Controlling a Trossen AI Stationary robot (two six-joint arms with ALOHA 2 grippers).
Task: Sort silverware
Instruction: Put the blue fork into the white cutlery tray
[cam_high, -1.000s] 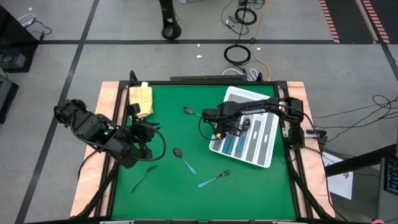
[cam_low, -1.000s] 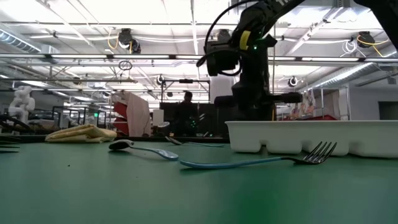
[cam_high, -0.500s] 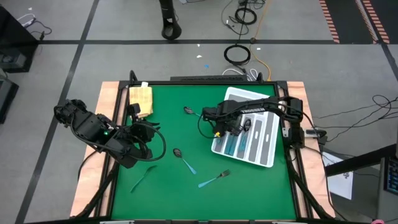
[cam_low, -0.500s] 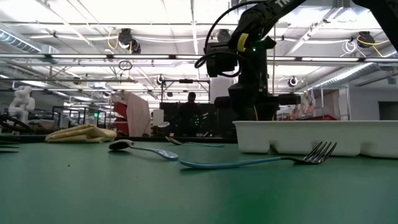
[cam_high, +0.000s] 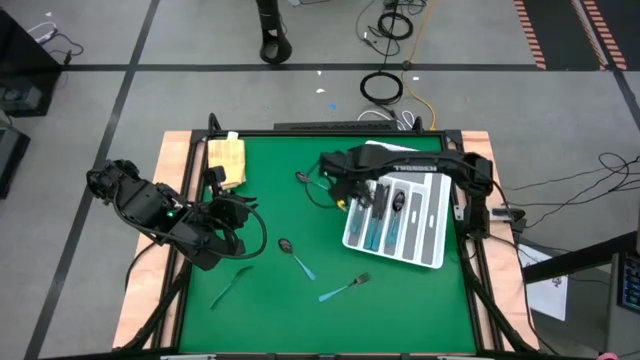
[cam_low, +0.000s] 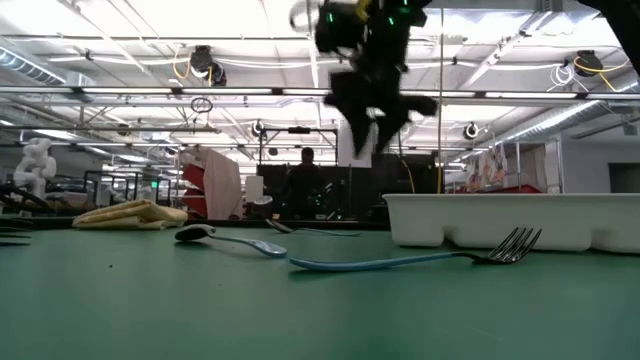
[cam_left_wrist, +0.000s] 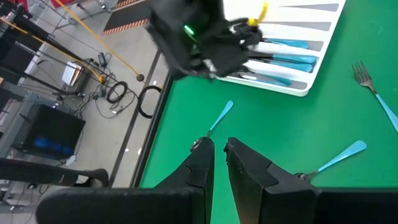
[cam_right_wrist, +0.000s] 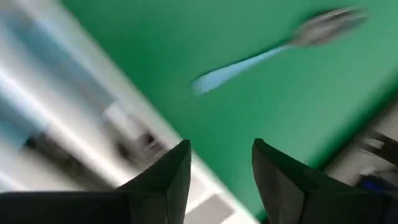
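Four pieces of silverware lie loose on the green table (cam_high: 400, 300); the rest sit in the white tray (cam_high: 432, 250).

We read the spoon (cam_high: 312, 181) by the tray's far left corner as the likeliest next pick: it lies just beside the right gripper (cam_high: 340, 190), handle pointing toward it, well apart from the left gripper (cam_high: 232, 215), which waits near the left edge with its fingers close together, holding nothing. Our right gripper's fingers stand apart and empty. The right wrist view shows the spoon's (cam_right_wrist: 273, 46) slant; the low view shows the gripper (cam_low: 368, 100) raised well above the table.
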